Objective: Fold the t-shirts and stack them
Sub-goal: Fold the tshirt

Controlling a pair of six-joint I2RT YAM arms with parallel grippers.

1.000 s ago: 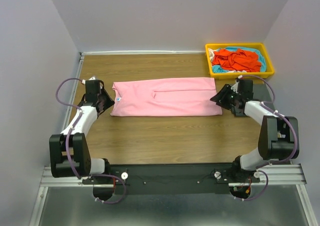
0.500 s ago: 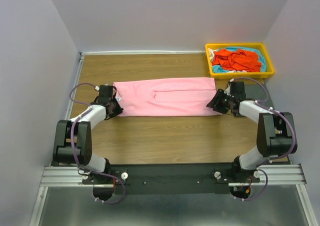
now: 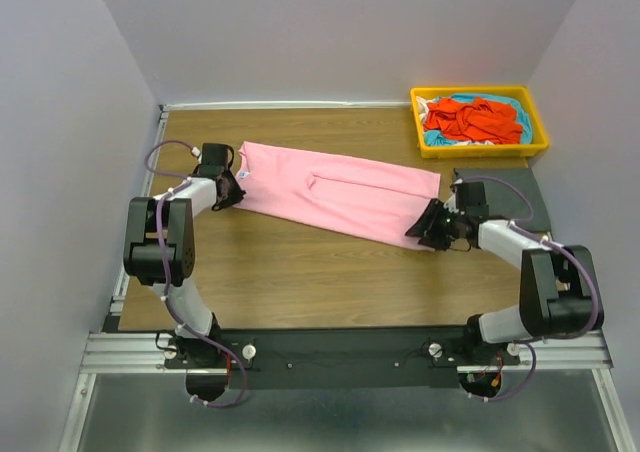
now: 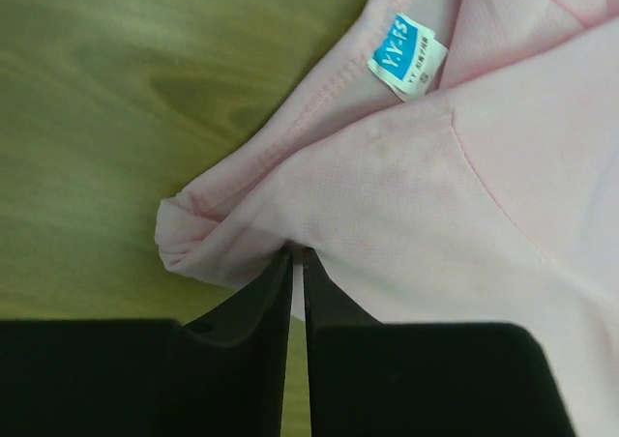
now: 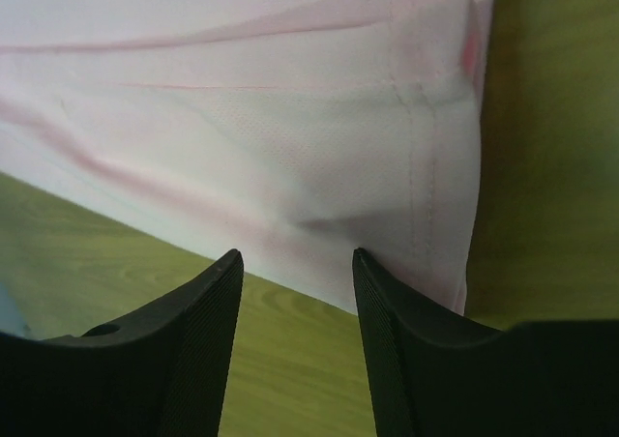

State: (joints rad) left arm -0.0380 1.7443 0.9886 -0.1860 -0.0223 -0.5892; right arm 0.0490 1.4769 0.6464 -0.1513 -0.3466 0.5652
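Find the pink shirt [image 3: 335, 192] as a long strip slanting from the far left corner of the surface [image 3: 300, 272] toward its right edge. Note the left hand [image 4: 297, 256] pinched on the collar end, the right hand [image 5: 295, 255] spread apart astride the hem. Likely next: fold end to end.

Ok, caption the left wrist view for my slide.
Left gripper, jaws closed on the pink t-shirt by its collar, near the blue label, over the wooden table.

Light pink t-shirt [image 3: 335, 192], blue label [image 4: 406, 58]; orange-red t-shirt [image 3: 470, 119], turquoise t-shirt [image 3: 522, 114], yellow tray [image 3: 482, 151]; brown wood-grain table [image 3: 300, 272]
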